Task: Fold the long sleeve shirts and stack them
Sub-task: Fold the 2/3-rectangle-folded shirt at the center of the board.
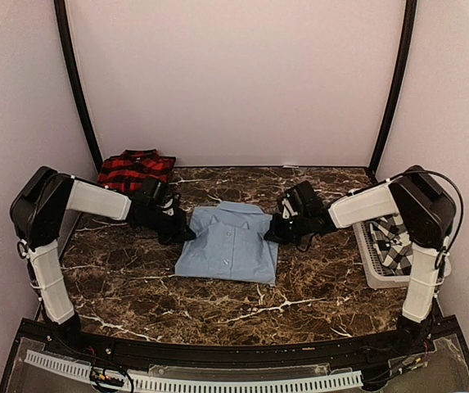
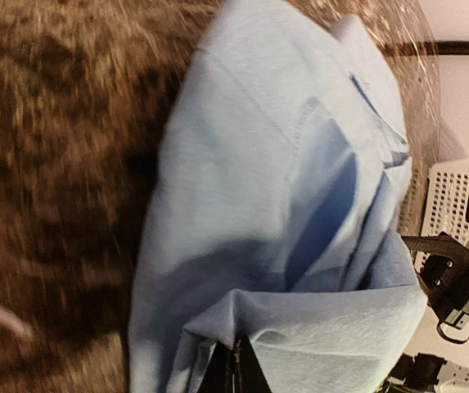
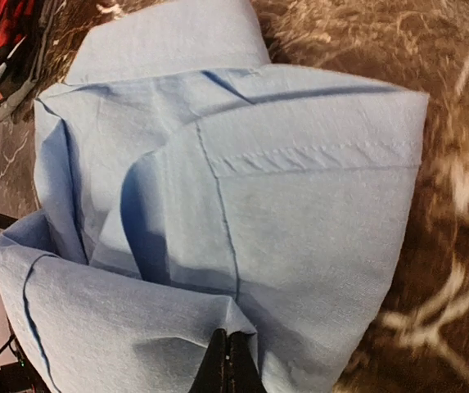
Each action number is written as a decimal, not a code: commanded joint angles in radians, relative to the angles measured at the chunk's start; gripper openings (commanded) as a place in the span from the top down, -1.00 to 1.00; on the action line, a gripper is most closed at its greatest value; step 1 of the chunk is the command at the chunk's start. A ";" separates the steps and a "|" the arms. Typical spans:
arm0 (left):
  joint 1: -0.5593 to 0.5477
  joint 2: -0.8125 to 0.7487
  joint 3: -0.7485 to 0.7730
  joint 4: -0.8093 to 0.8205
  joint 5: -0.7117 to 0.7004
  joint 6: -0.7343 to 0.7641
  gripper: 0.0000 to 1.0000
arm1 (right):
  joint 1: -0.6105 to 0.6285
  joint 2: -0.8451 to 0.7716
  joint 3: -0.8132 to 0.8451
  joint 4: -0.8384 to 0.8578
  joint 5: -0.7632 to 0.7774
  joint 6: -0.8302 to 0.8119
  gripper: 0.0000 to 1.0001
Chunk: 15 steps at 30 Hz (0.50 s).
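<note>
Folded light blue shirt (image 1: pixel 230 246) mid-table, pinched at its left edge by the closed left gripper (image 1: pixel 187 233), at its right by the closed right gripper (image 1: pixel 272 232). Far left, red-and-black plaid shirt (image 1: pixel 136 169); at right, black-and-white checked shirt (image 1: pixel 394 246) in white lattice basket (image 1: pixel 373 277).

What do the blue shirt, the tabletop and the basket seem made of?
The blue shirt: thin woven cloth, matte; it creases softly and shows stitched seams. The tabletop: dark brown marble or a marble-look surface, with white veins. The basket: probably white plastic, judging by its moulded lattice wall.

Marble table (image 1: pixel 136 286): blue shirt (image 1: pixel 227 243), plaid shirt (image 1: pixel 134 169) (far-left corner), basket (image 1: pixel 379 277).
</note>
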 commanded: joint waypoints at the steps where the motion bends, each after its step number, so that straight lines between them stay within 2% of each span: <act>1: -0.064 -0.291 -0.176 0.010 -0.058 -0.057 1.00 | 0.072 -0.205 -0.140 0.053 0.067 0.059 1.00; 4: -0.112 -0.430 -0.269 -0.007 -0.112 -0.091 1.00 | 0.128 -0.340 -0.195 0.030 0.139 0.081 1.00; 7: -0.126 -0.553 -0.295 -0.044 -0.137 -0.091 1.00 | 0.174 -0.441 -0.221 0.012 0.187 0.095 1.00; 15: -0.139 -0.677 -0.263 -0.123 -0.142 -0.048 1.00 | 0.248 -0.583 -0.205 -0.032 0.262 0.063 1.00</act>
